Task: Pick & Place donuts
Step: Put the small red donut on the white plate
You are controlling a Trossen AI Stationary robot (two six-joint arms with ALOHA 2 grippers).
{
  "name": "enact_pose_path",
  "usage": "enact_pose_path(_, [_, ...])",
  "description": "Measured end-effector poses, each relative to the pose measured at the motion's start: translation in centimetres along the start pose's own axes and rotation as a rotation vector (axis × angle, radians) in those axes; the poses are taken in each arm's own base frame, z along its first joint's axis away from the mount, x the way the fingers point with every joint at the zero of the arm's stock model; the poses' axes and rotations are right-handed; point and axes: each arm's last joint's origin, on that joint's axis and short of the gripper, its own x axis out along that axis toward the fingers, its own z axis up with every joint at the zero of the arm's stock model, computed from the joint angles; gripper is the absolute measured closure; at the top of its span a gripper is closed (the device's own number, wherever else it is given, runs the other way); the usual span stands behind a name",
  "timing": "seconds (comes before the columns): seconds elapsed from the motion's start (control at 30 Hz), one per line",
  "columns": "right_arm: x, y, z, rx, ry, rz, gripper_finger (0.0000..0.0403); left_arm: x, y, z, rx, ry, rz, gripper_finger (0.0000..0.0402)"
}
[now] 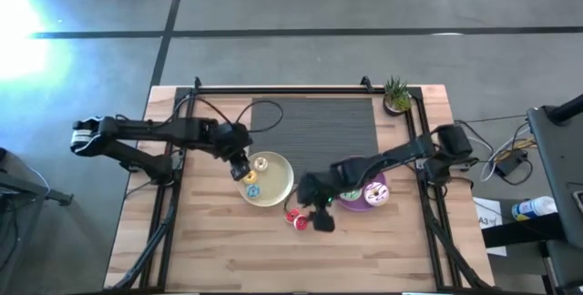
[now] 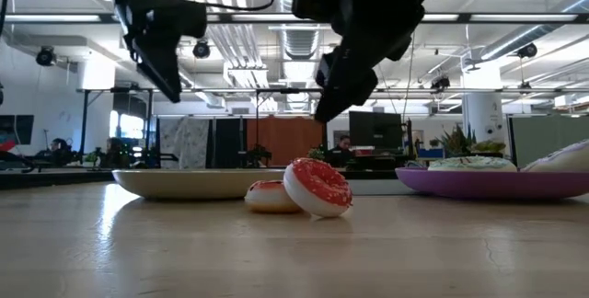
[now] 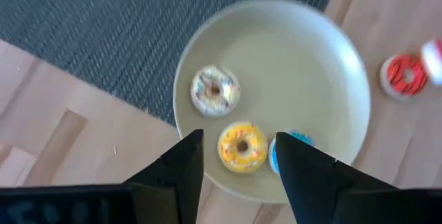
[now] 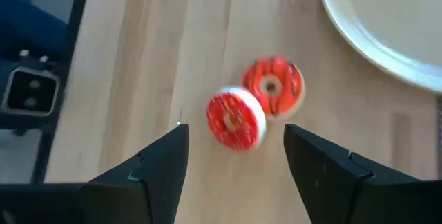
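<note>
Two red-iced donuts (image 4: 236,119) (image 4: 274,86) lie on the wood between the plates; one (image 2: 317,188) is tilted and leans on the other (image 2: 270,197). My right gripper (image 4: 235,128) hangs open above them (image 1: 296,218), touching nothing. On the pale-yellow plate (image 1: 278,190) lie a whitish donut (image 3: 215,90), a yellow donut (image 3: 242,146) and a teal donut (image 3: 290,141), which is partly hidden by a finger. My left gripper (image 3: 238,135) hovers open over the yellow donut. The purple plate (image 1: 360,206) holds a whitish-pink donut (image 1: 374,192) and another, mostly hidden by the right arm.
A dark grey mat (image 1: 314,127) covers the far middle of the table. A small potted plant (image 1: 396,95) stands at the far right corner. Black frame rails run along the left and right sides. Bare wood (image 1: 273,259) stretches along the near edge.
</note>
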Motion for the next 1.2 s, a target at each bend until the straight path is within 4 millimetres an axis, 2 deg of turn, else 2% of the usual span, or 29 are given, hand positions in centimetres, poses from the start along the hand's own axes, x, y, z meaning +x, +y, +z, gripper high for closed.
enact_pose_path(0.13, [1.7, 0.8, 0.4, 0.016, 0.007, -0.059, 0.0175, 0.8, -0.3, -1.2, 0.03, 0.043, 0.001, 0.0248])
enact_pose_path(0.43, [5.1, -0.2, -0.4, 0.038, 0.098, -0.098, 0.0175, 1.4, -1.8, -3.2, 0.065, 0.087, -0.03, 0.0248])
enact_pose_path(0.53, [5.8, -0.3, -0.4, 0.044, 0.113, -0.1, 0.0175, 1.2, -2.3, -3.5, 0.068, 0.085, -0.044, 0.0248])
enact_pose_path(0.7, [5.6, -0.2, -0.1, 0.046, 0.111, -0.097, 0.0183, 0.9, -2.6, -3.7, 0.064, 0.069, -0.042, 0.0248])
enact_pose_path(0.87, [5.6, -0.2, -0.3, 0.087, 0.147, -0.057, 0.0231, 0.8, -2.5, -3.8, 0.058, 0.062, -0.031, 0.0248])
enact_pose_path(1.07, [5.9, -0.2, -0.6, 0.156, 0.171, -0.031, 0.0317, 0.8, -2.5, -3.7, 0.06, 0.049, -0.012, 0.0248])
enact_pose_path(1.2, [5.0, 0.2, 0.1, 0.172, 0.152, -0.017, 0.0376, 0.8, -2.5, -3.8, 0.059, 0.05, -0.011, 0.0248])
